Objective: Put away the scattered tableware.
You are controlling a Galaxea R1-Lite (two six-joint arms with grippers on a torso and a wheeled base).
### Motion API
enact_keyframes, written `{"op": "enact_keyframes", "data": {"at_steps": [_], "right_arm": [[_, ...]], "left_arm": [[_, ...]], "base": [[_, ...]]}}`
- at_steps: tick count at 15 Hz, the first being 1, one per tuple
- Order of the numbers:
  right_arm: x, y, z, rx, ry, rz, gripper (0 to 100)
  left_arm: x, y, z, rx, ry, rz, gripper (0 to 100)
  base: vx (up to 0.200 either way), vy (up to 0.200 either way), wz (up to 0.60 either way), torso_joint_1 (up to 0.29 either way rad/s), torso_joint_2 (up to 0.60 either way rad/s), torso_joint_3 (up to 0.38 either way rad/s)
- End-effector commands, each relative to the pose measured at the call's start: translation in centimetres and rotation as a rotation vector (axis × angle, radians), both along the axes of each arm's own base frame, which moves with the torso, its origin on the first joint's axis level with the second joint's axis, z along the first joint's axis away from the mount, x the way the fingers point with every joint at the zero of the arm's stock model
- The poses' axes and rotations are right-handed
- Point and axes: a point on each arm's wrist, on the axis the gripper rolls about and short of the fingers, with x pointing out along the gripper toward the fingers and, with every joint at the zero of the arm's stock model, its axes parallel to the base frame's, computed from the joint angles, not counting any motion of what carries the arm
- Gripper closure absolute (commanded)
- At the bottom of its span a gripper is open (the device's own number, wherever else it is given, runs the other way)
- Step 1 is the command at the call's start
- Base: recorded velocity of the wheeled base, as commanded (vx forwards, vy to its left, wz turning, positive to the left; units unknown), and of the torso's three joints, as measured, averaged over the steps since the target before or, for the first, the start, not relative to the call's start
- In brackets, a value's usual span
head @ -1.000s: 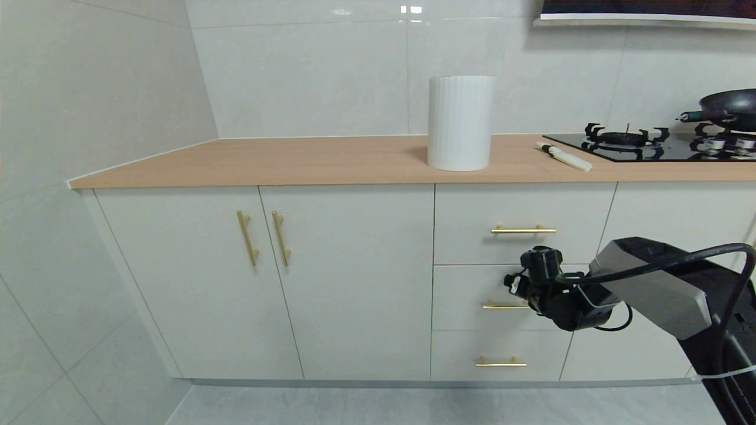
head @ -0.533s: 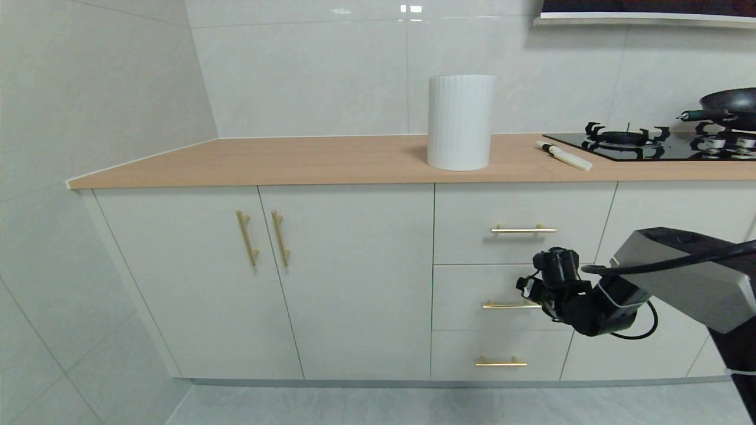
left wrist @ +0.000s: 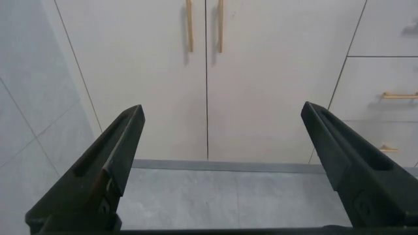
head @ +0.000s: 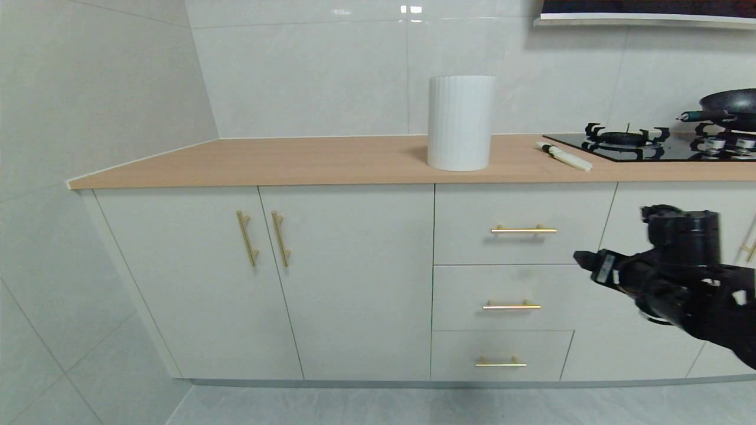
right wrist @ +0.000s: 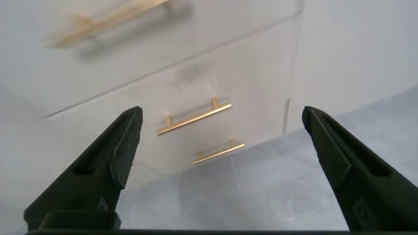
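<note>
Bright, even kitchen light from overhead, with soft shadows.
Two small glare spots sit high on the glossy wall tiles (head: 407, 9). The white canister (head: 460, 123) throws a faint shadow leftward on the bench (head: 295, 160), and the range hood (head: 644, 15) darkens the wall beneath it. In the head view, straight cabinet edges lean outward at the left margin. The left end effector (left wrist: 222, 109) and right end effector (right wrist: 220, 112) read as dark, flat shapes near the lens. The upper drawer handle (right wrist: 108, 23) is smeared, with a blurred shadow under it.

Wooden countertop (head: 295, 159), white ribbed canister (head: 460, 123) standing upright, pale utensil (head: 564, 156) lying beside black gas hob (head: 649, 149)
</note>
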Motion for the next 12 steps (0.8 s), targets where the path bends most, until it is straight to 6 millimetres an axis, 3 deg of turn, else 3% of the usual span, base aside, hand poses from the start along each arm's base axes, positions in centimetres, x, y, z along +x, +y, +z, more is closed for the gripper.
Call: {"op": "enact_keyframes", "data": {"at_steps": [1, 2, 5, 9, 12], "right_arm": [[-13.3, -3.1, 5.1, -0.068, -0.202, -0.053, 0], [-17.1, -4.5, 5.8, -0.111, -0.217, -0.108, 0], [-25.4, -6.5, 5.2, -0.204, -0.211, -0.122, 0], [-30.6, -6.8, 2.7, -0.280, -0.206, -0.288, 0], [-32.7, -6.6, -0.5, -0.370, -0.283, -0.229, 0]], "left_arm": [[0.0, 0.0, 0.0, -0.001, -0.001, 0.000, 0], [0.0, 0.0, 0.0, -0.001, 0.000, 0.000, 0], [0.0, 0.0, 0.0, 0.000, -0.001, 0.000, 0], [0.0, 0.0, 0.0, -0.001, -0.001, 0.000, 0], [0.0, 0.0, 0.0, 0.000, 0.000, 0.000, 0]], "base": [[0.000, 0.000, 0.00, 0.000, 0.00, 0.000], [0.000, 0.000, 0.00, 0.000, 0.00, 0.000], [0.000, 0.000, 0.00, 0.000, 0.00, 0.000], [0.000, 0.000, 0.00, 0.000, 0.00, 0.000], [0.000, 0.000, 0.00, 0.000, 0.00, 0.000]]}}
